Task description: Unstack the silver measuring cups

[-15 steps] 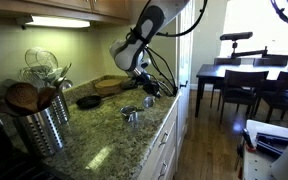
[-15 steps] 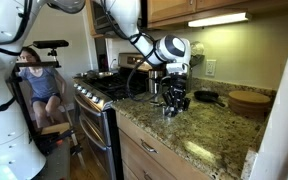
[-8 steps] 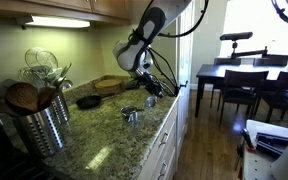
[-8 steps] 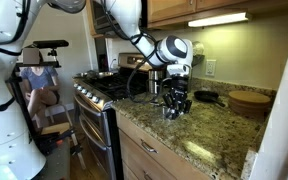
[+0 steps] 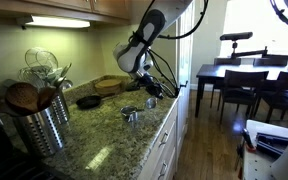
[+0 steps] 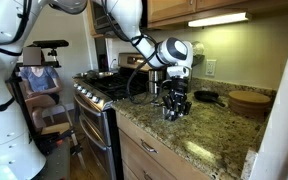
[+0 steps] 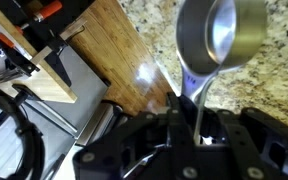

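Observation:
In the wrist view my gripper (image 7: 197, 118) is shut on the thin flat handle of a silver measuring cup (image 7: 221, 35). The cup is above the granite counter (image 7: 279, 70), close to its edge, with its open bowl facing the camera. In an exterior view the gripper (image 5: 147, 88) hangs low over the counter's front edge. Another small silver measuring cup (image 5: 131, 114) sits on the counter just beside it. From the opposite side, the gripper (image 6: 174, 101) blocks most of the held cup.
A large ribbed steel canister of utensils (image 5: 41, 122) stands at the near end of the counter. A black pan (image 5: 88, 101) and a wooden bowl (image 5: 111, 84) lie behind the gripper. A stove (image 6: 96, 92) adjoins the counter. A dining table with chairs (image 5: 246, 82) stands beyond the wooden floor.
The arm has shifted only slightly. The gripper stays shut on the cup's handle.

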